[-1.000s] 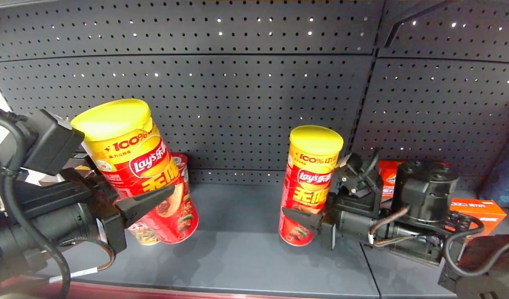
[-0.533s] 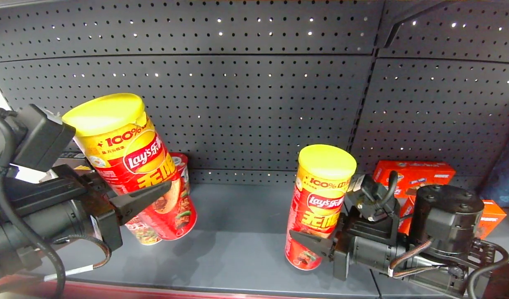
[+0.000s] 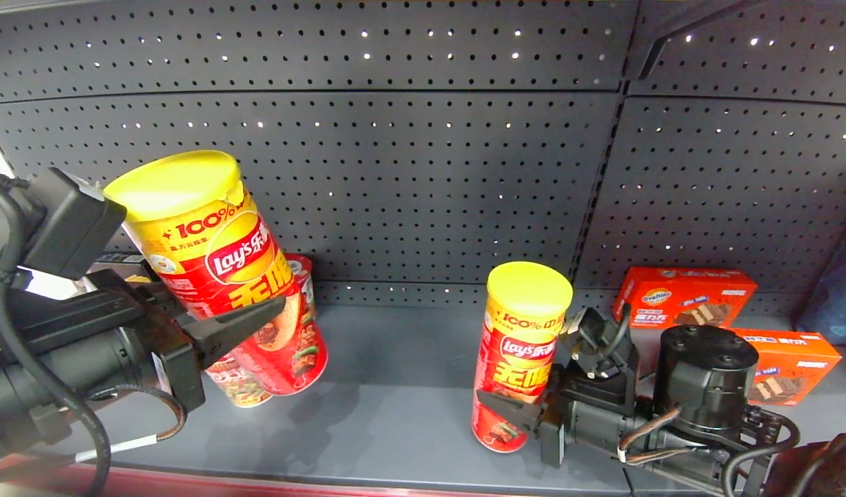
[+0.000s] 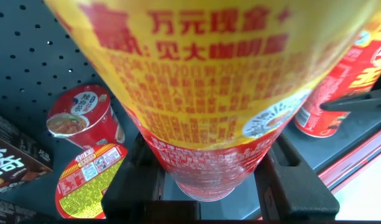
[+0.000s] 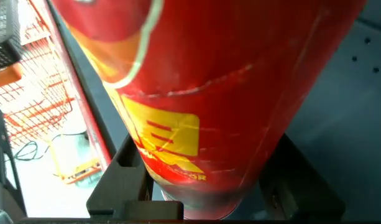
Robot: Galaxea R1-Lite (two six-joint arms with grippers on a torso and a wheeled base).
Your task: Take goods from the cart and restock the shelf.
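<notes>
head view, left gripper: your left gripper is clamped around the middle of the left can, jaws only as wide as the can, one finger lying across its front.
head view, left can: tilted, yellow lid leaning to the robot's left, over the left end of the shelf. You can't tell if its base touches the shelf.
head view, right gripper: your right gripper grips the right can low on its body, jaws can-wide and pressed to its sides.
head view, right can: close to upright, near the shelf's front edge, well apart from the left can. Whether the base is down is hard to call.
head view, other stuff: cups sit just behind the left can, and two orange boxes are at the right against the pegboard.
left wrist view, grip: both fingers of the left gripper hug the left can.
left wrist view, around it: one of the cups stands upright on the shelf with another lying beside it. The right can shows farther off.
right wrist view, grip: the right gripper has its fingers tight on either side of the right can.
right wrist view, around it: shelf on one side, the orange wire cart beyond the edge on the other.
</notes>
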